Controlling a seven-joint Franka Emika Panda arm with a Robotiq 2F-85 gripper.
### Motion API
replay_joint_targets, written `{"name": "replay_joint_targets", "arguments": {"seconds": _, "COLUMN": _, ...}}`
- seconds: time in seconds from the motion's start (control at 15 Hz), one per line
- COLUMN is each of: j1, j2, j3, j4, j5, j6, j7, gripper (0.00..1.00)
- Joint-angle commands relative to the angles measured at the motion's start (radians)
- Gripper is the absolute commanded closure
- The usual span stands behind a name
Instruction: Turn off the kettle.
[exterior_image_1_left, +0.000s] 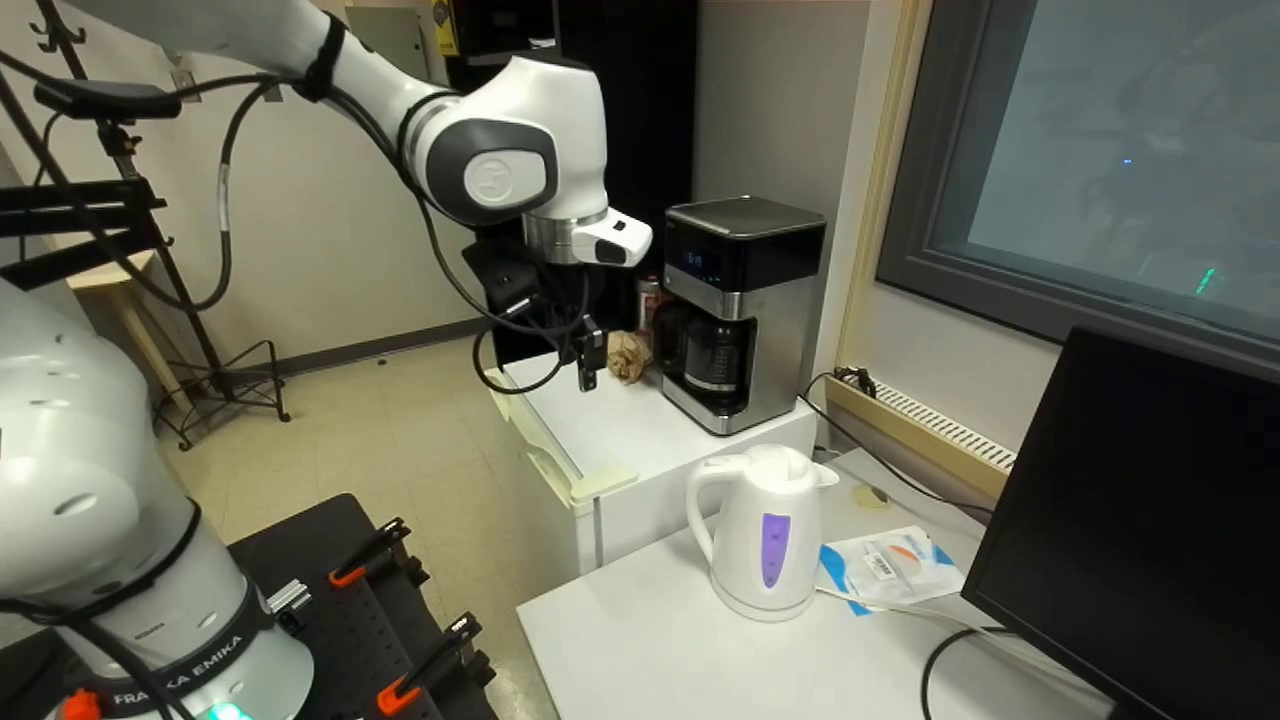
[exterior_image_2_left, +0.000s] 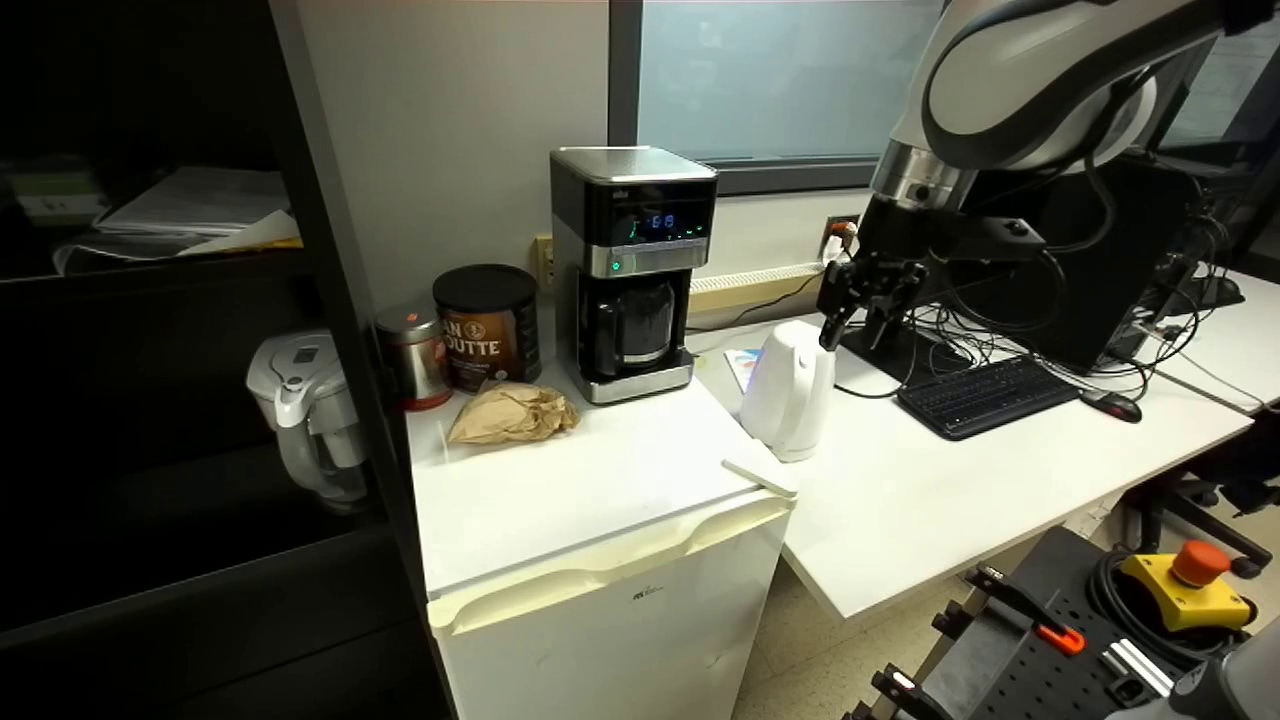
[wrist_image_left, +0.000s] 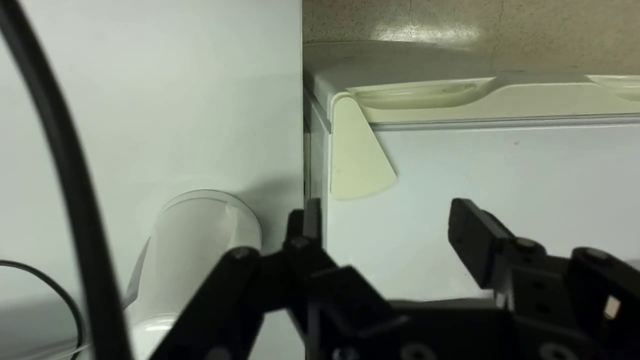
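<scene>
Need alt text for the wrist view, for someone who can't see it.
Black fingers, open and empty, jut from the bottom edge, a white fridge top showing between them. At lower left, partly covered, a white kettle stands on a white desk; floor shows at upper right.

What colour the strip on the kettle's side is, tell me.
Purple; the strip on the white kettle shows best in an exterior view.
</scene>
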Motion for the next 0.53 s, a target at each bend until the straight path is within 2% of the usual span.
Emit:
{"name": "replay_joint_targets", "arguments": {"seconds": 0.0, "j1": -0.016, "j2": 0.071, "j3": 0.001, "j4": 0.059, "j5": -0.014, "j6": 0.010, "j7": 0.025, "gripper": 0.64}}
{"name": "replay_joint_targets", "arguments": {"seconds": 0.33, "j1": -0.041, "j2": 0.152, "j3": -0.003, "j4": 0.115, "j5": -0.022, "j6": 0.025, "j7": 0.068, "gripper": 0.99}}
{"name": "replay_joint_targets", "arguments": {"seconds": 0.47, "j1": -0.048, "j2": 0.190, "j3": -0.003, "j4": 0.138, "j5": -0.025, "j6": 0.040, "j7": 0.096, "gripper": 1.00}}
